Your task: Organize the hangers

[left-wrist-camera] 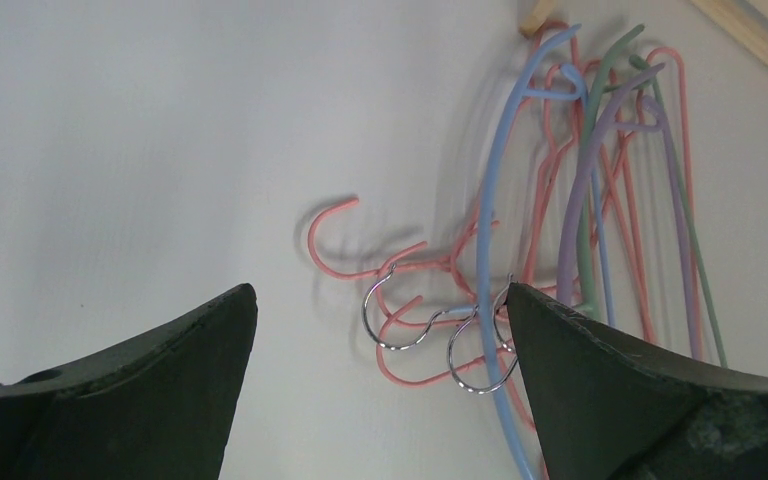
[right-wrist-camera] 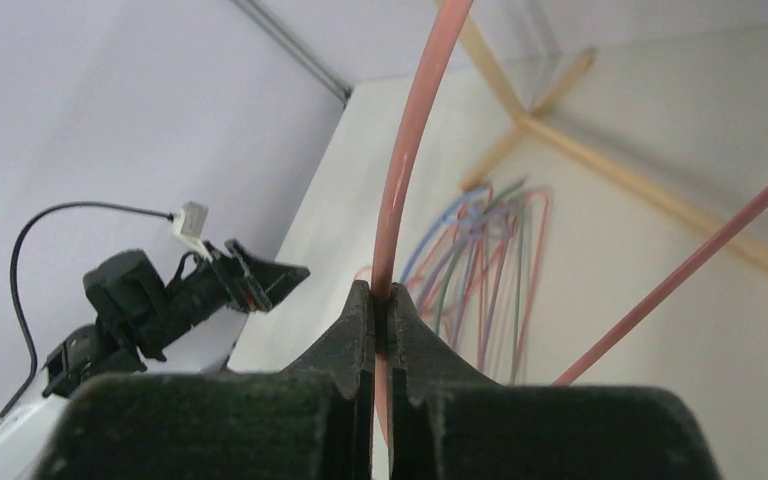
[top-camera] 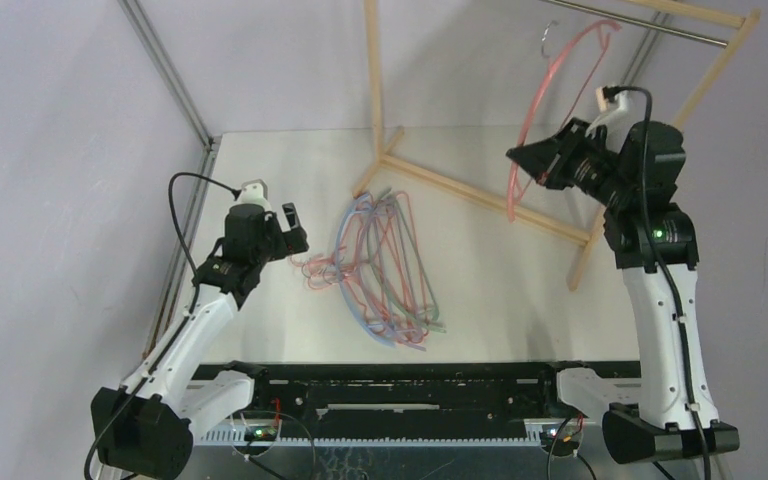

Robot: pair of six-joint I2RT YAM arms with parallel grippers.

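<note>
The pile of hangers (top-camera: 385,265) overlapped so thickly that its full number could not be counted from above. In the left wrist view the dark fingers covered the pile's lower ends, and the frame edge cut off the blue hanger's lower end. What could be told apart there was one blue hanger (left-wrist-camera: 505,200), one lilac hanger (left-wrist-camera: 580,190), one grey-green hanger (left-wrist-camera: 600,100) and several thin salmon-pink ones. Three silvery metal hooks (left-wrist-camera: 385,315) and at least three pink hooks (left-wrist-camera: 330,225) showed as well.

The pile lay flat near the middle of the worktop (top-camera: 520,300), a little toward its left edge, with the hooks pointing left. The left gripper (top-camera: 295,230) hung just beside those hooks with its jaws spread wide and nothing between them.

One salmon hanger (top-camera: 550,90), a thin curved loop with a grey hook, was raised over the far right corner. The right gripper (top-camera: 516,157) was clamped tight on its rim, and the wrist view showed the rim pinched between the fingers. Its hook sat close under the left end of the metal rail (top-camera: 640,22) of the wooden rack frame (top-camera: 480,195). Whether hook and rail touched could not be told.
</note>
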